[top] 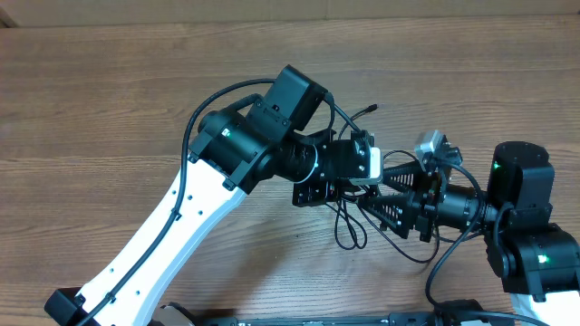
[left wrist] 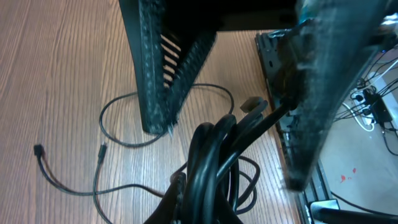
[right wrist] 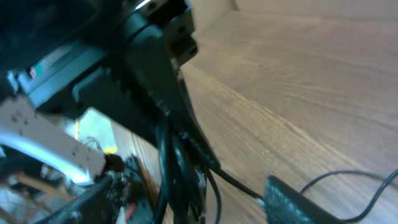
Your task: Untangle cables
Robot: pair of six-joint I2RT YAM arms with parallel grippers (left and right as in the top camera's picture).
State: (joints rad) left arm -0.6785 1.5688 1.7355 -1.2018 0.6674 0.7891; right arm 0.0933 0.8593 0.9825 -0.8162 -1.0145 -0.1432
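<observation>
Looks like the hand-over step. The left end effector (top: 337,192) is pressed together and, as far as I can tell, pinching the bunch of cables (left wrist: 211,163), which seems to sit well above the worktop (top: 109,100), right between the 2 arms. The right end effector (top: 385,206) is spread, with 1 finger on each side of that bunch, not gripping anything yet. My guess for the next move: it needs to catch the whole wad, clamp it, and take it over while the left lets go.

The left wrist view is the useful one (it shows the bunch, plus loose loops and a small plug (left wrist: 38,149) lying flat on the wood). Overhead hides the bunch under the arms, with only a loop poking out below. The right wrist view is blurry and mostly shows the other arm.
</observation>
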